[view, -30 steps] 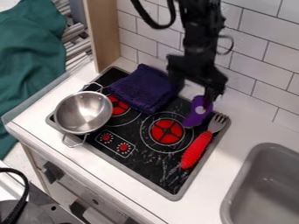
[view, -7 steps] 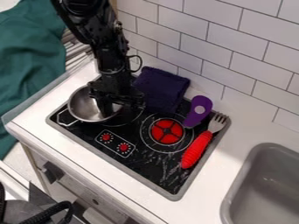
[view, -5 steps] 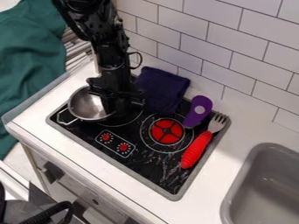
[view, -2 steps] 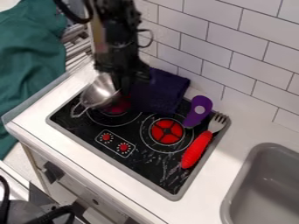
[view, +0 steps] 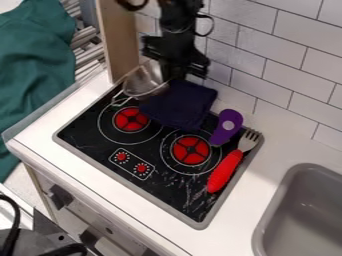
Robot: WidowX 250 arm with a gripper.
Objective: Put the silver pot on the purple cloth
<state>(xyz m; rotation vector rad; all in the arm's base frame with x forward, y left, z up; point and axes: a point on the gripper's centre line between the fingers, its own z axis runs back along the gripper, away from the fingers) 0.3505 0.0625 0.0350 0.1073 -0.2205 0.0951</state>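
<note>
While the silver pot [view: 143, 82] is held tilted in the closed claw [view: 168, 75] above the back left corner of the stove [view: 97, 149], the purple cloth [view: 180, 106] is laid across the back edge

"What carries things near your fingers [view: 175, 71]?"

"A white counter [view: 270, 152], and on it a black stovetop [view: 167, 192] spreading out below my fingers"

"And on that?"

"The purple cloth [view: 184, 106], just below my fingers; farther from them, a purple utensil [view: 232, 117]; farther still, a red-handled fork [view: 224, 171], its tines toward the wall [view: 300, 97]"
</note>
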